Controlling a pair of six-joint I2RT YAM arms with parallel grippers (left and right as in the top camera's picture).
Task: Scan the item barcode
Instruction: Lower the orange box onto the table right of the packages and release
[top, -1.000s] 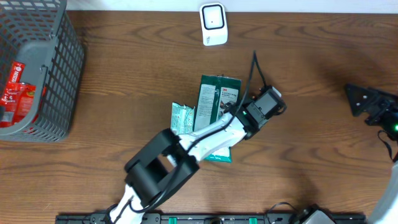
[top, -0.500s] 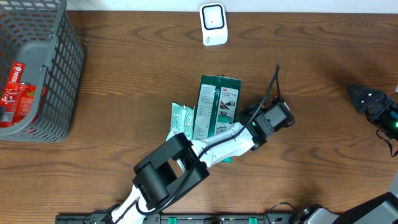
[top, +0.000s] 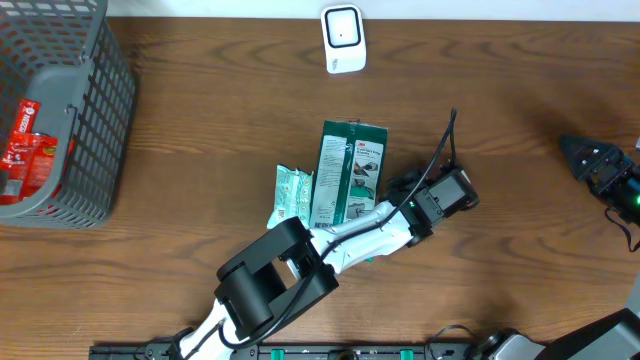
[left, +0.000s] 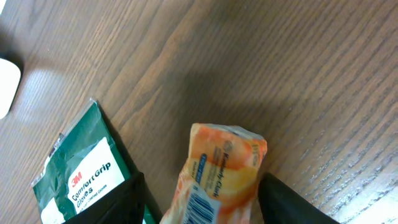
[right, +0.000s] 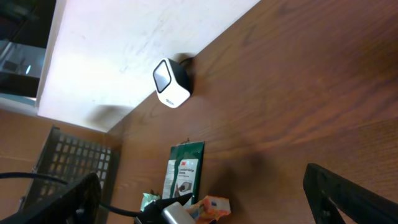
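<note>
An orange snack packet (left: 221, 177) with a barcode label facing up lies on the wooden table between the fingers of my left gripper (left: 205, 190). The jaws stand apart, with a gap on each side of the packet. In the overhead view the left gripper (top: 402, 187) sits just right of the green glove pack (top: 350, 170), and the packet is hidden under it. The white barcode scanner (top: 342, 38) stands at the table's far edge. My right gripper (top: 578, 155) is open and empty at the far right, well away from the packet (right: 208, 207).
A pale green packet (top: 292, 190) lies against the glove pack's left side. A grey wire basket (top: 75, 110) at the far left holds a red packet (top: 22, 140). The left arm (top: 330, 240) stretches diagonally from the near edge. Bare wood lies between the two grippers.
My left gripper's jaws have opened, letting go of the orange packet. The left wrist has shifted a little right. The right gripper lowered slightly.
</note>
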